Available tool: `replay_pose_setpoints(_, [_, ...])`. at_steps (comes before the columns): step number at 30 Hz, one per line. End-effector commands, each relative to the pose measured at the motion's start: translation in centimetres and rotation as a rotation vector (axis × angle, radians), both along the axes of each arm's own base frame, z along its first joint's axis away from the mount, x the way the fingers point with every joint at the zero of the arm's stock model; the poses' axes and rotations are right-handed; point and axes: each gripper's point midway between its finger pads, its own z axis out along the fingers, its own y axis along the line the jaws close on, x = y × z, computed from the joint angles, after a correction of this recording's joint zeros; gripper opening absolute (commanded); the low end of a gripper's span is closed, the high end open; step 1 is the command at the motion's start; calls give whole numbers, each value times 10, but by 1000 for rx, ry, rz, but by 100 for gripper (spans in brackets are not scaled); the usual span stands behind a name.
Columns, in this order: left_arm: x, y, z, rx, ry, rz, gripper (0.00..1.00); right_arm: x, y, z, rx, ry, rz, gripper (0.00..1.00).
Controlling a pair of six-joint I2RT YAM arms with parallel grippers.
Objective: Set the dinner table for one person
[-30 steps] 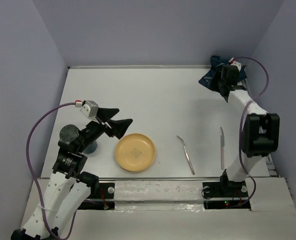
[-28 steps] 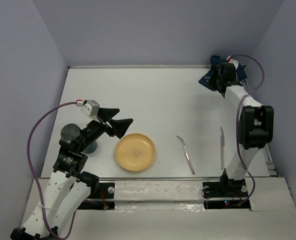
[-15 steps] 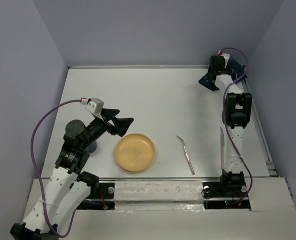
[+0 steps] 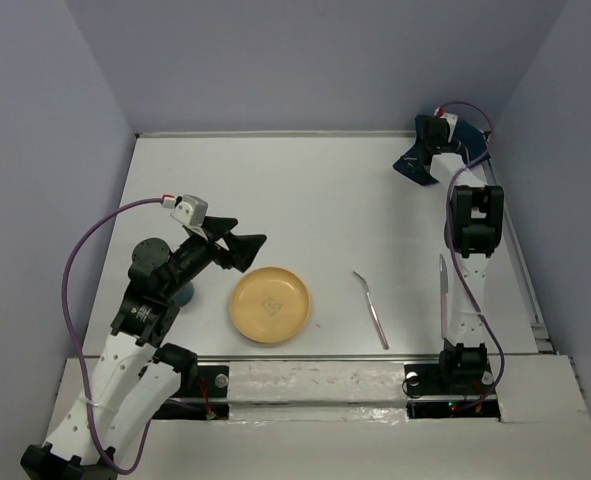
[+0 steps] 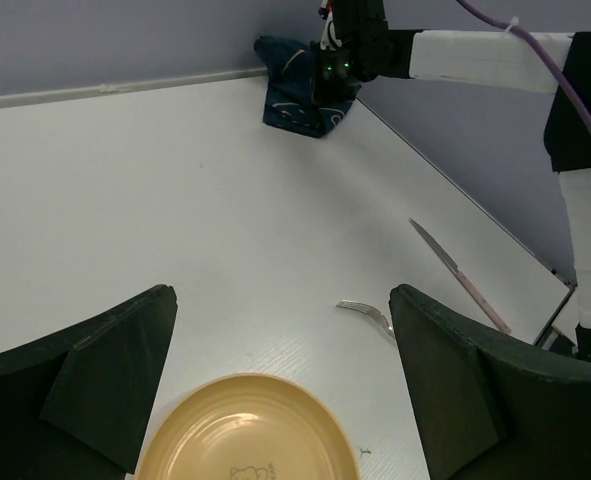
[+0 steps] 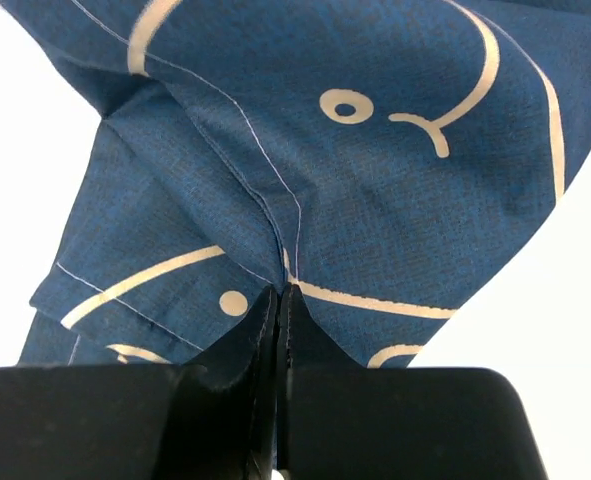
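The dinner table (image 4: 295,200) is a big flat rectangle. It is plain white and not shiny. It lies level and fills most of the view from above. Pale purple walls (image 4: 315,60) stand behind it and on both sides.

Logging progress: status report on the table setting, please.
Right gripper shut on navy blue cloth placemat, far right corner. Left gripper open near round yellow plate. White dinner table: metal fork, knife untouched. No obstruction.
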Motion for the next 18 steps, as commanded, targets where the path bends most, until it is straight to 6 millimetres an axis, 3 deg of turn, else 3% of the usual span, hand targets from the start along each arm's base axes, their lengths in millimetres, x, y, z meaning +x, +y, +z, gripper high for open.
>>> replay_pose_setpoints(1, [0,6,32,-25,-88,24,99,0,58,146,89,-309,200,0])
replay_pose_setpoints(4, [3,10,32,-32,-84,53,99,-20,112,203,217,-420,392,0])
replay_pose_setpoints(5, [5,13,32,-34,-80,69,99,-37,136,250,281,-502,478,0])
replay_pose_setpoints(7, [7,16,32,-46,-68,93,99,-56,161,281,359,-547,571,0])
replay_pose_setpoints(8, [10,19,33,-50,-64,116,99,-74,182,309,428,-586,649,0])
replay_pose_setpoints(11, [13,26,34,-71,-49,159,99,-105,214,338,548,-611,786,0])
replay_pose_setpoints(12, [16,30,34,-75,-45,183,99,-120,220,365,567,-677,838,0])
replay_pose_setpoints(13, [17,32,33,-78,-40,197,99,-129,225,370,598,-692,867,0])
replay_pose_setpoints(14, [20,37,33,-83,-32,227,99,-137,231,352,658,-654,881,0])
replay_pose_setpoints(15, [20,39,33,-86,-27,240,99,-147,233,361,666,-692,908,0])
replay_pose_setpoints(16, [21,41,31,-86,-21,255,99,-149,235,348,684,-670,906,0])
replay_pose_setpoints(17, [22,44,31,-92,-15,275,99,-148,233,315,715,-611,862,0])
replay_pose_setpoints(18, [23,45,31,-97,-11,282,99,-147,232,297,728,-581,834,0])
